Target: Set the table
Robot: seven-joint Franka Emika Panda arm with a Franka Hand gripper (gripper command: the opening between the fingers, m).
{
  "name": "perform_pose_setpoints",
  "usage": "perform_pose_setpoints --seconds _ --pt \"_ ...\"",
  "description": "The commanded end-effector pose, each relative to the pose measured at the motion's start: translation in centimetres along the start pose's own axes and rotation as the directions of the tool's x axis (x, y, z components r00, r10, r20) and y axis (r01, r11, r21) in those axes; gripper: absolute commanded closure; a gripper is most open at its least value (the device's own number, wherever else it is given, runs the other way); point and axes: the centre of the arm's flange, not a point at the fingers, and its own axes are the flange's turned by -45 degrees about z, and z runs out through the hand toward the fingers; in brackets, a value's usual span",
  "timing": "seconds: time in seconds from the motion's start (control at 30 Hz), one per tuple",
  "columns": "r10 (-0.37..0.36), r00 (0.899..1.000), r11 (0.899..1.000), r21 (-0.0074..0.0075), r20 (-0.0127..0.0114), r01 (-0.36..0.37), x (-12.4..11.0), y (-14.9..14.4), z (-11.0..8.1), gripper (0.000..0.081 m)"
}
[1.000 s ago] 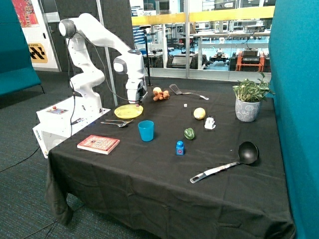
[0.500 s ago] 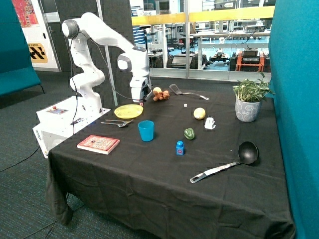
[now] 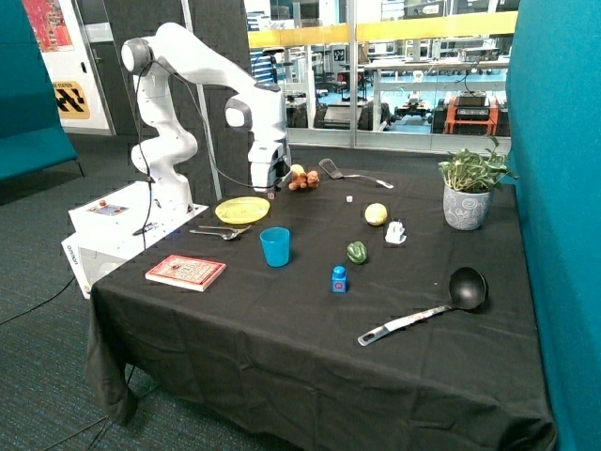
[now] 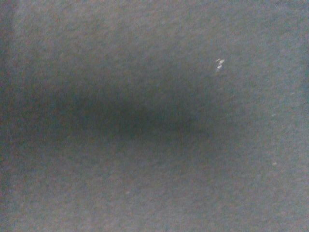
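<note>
The table point(image 3: 282, 348) has a black cloth top. A yellow plate point(image 3: 242, 209) lies near the robot-side edge, with a fork and spoon point(image 3: 221, 231) just in front of it and a blue cup point(image 3: 275, 246) beside them. My gripper point(image 3: 268, 188) hangs low over the cloth between the plate and a pile of small brown and yellow food items point(image 3: 302, 178). A small pink object shows at its fingertips. The wrist view holds only bare black cloth point(image 4: 154, 183) with a shadow on it.
A red book point(image 3: 186, 272) lies at the near corner. Mid-table are a small blue bottle point(image 3: 339, 278), a green pepper point(image 3: 357, 252), a lemon point(image 3: 376, 214) and a small white object point(image 3: 395, 232). A black ladle point(image 3: 432, 305), a potted plant point(image 3: 468, 193) and a spatula point(image 3: 352, 173) are farther off.
The arm has swung from over the yellow plate toward the right, ending beside the brown food pile. Nothing on the table has moved.
</note>
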Motion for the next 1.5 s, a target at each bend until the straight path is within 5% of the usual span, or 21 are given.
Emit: perform_pose_setpoints --seconds 0.0,0.27,0.57,0.97,1.47 --pt "0.028 1.000 1.000 0.0002 0.0011 -0.028 0.8 2.2 -0.6 0.0459" --pt "0.059 0.998 0.998 0.0002 0.0011 -0.059 0.7 4.0 -0.4 0.0459" --pt "0.172 0.985 0.985 0.0000 0.0011 -0.172 0.7 6.6 0.3 0.0457" --pt "0.198 0.980 0.980 0.0000 0.0012 -0.198 2.6 7.7 0.3 0.0460" --pt "0.301 0.954 0.954 -0.0001 0.0011 -0.301 2.2 9.2 2.0 0.0451"
